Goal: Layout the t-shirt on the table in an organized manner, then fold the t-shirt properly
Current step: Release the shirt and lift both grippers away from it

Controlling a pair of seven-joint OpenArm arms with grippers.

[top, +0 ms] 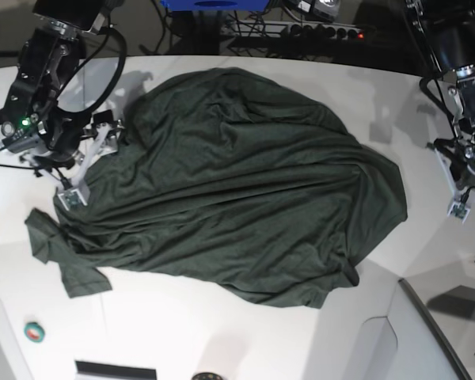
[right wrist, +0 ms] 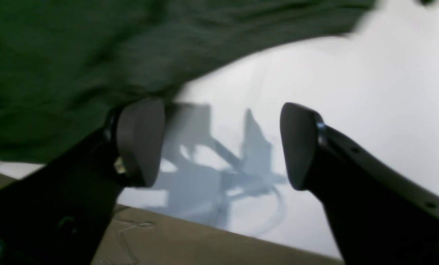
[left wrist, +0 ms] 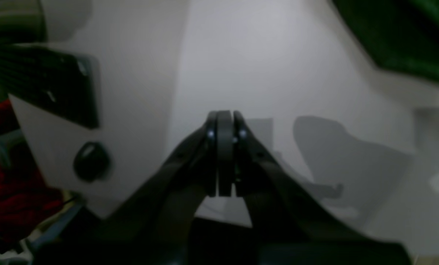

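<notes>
Your right gripper (right wrist: pixel 221 143) hangs jaws spread, empty, at the t-shirt (top: pixel 237 182) edge. Your left gripper (left wrist: pixel 225 154) sits pressed together, clear of the shirt spread across the table (top: pixel 222 332).

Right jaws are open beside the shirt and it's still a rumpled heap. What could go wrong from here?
1. The t-shirt lies rumpled, with a sleeve twisted out at one corner; folding now would probably lock in the wrinkles.
2. The right gripper has its jaws open at the cloth's edge, nothing between them; closing there could pinch several layers or miss.
3. The left gripper is shut over bare table, away from the shirt, so a one-sided pull may drag the cloth askew.
</notes>
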